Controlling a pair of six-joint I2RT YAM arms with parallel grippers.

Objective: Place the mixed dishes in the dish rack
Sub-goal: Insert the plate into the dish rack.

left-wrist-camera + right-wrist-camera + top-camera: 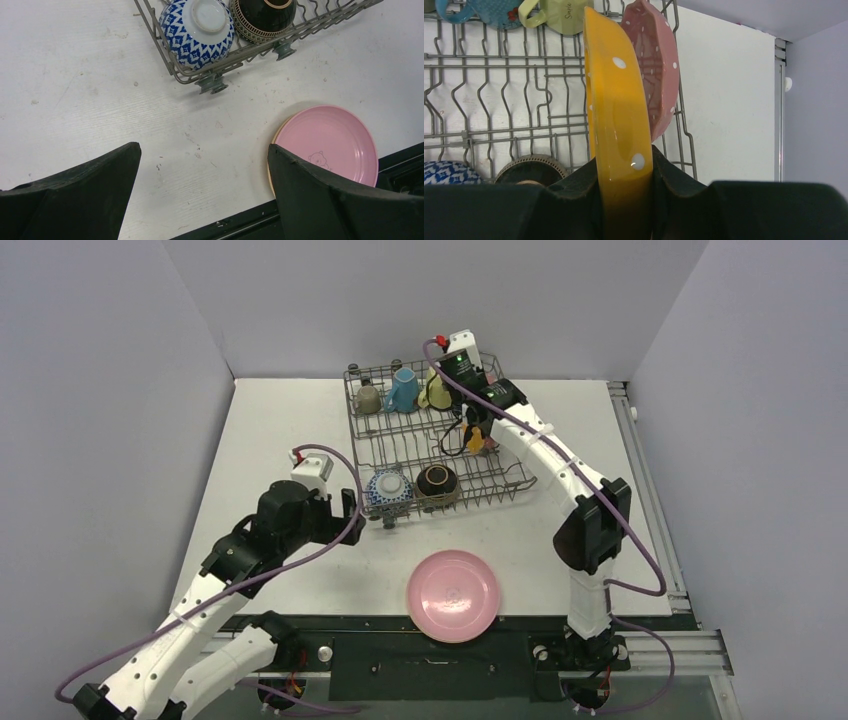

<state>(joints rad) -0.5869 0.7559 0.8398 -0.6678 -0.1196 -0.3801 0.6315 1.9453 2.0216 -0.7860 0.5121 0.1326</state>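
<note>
Fingers of the right arm (574, 192) clamp the rim of a glossy orange white-dotted scalloped plate (616, 110), held on edge over the grey wire dish rack (524, 65), beside a pink dotted plate (654, 75). It is probably rigid, slick and chippable, so grip the rim squarely. Left fingers (90, 190) gape above the tabletop (100, 100) near a smooth pink plate (330, 142).

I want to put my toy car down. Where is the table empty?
Bare table lies left of the dish rack, up to the wall, and in the strip between the rack and the pink plate. Right of the rack is bare too, but the right arm reaches over it. The rack itself is crowded with mugs, bowls and plates.
</note>
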